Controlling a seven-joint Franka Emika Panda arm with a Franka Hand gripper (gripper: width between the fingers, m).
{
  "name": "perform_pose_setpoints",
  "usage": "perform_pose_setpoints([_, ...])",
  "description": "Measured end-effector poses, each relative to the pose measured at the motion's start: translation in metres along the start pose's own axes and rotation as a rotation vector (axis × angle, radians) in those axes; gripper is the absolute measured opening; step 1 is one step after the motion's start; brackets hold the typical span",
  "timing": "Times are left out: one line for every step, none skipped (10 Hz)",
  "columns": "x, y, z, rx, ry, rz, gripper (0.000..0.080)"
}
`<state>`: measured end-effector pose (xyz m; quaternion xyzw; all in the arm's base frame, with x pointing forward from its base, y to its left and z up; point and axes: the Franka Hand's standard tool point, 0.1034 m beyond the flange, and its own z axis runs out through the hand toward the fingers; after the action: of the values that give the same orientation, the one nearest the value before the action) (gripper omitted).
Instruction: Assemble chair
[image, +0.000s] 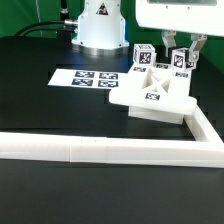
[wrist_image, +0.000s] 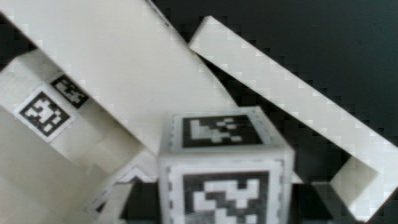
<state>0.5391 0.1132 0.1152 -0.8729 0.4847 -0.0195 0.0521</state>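
The chair, a cluster of white blocky parts with black-and-white square tags, sits at the middle right of the exterior view on a black table. Its flat slab lies in the inner corner of a long white L-shaped rail, which crosses the lower frame and turns up along the right side. Small tagged blocks stand upright at the back of the slab.

The gripper hangs at the upper right of that view, its two fingers reaching down around a tagged block at the chair's right rear. The fingers press on it.

The marker board lies flat at middle left, close beside the chair. The robot's white base stands at top centre.

In the wrist view, a tagged cube fills the lower centre. White slabs slant across the frame behind it, one with a tag at the left.
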Motion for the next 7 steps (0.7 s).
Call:
perform_pose_setpoints([-0.0006, -0.0001, 0.0003, 0.003, -0.006, 0.096, 0.0285])
perform_pose_setpoints([-0.0005, 0.0000, 0.0003, 0.004, -0.007, 0.163, 0.0285])
perform_pose_setpoints([-0.0007, -0.0001, 0.0004, 0.005, -0.010, 0.223, 0.0285])
perform_pose_setpoints([-0.0013, -0.0002, 0.0005, 0.007, -0.016, 0.301, 0.0285])
perform_pose_setpoints([-0.0017, -0.0004, 0.0006, 0.008, -0.019, 0.362, 0.0285])
perform_pose_setpoints([-0.0016, -0.0003, 0.0005, 0.009, -0.021, 0.364, 0.0285])
perform_pose_setpoints([-0.0017, -0.0004, 0.0005, 0.009, -0.021, 0.340, 0.0285])
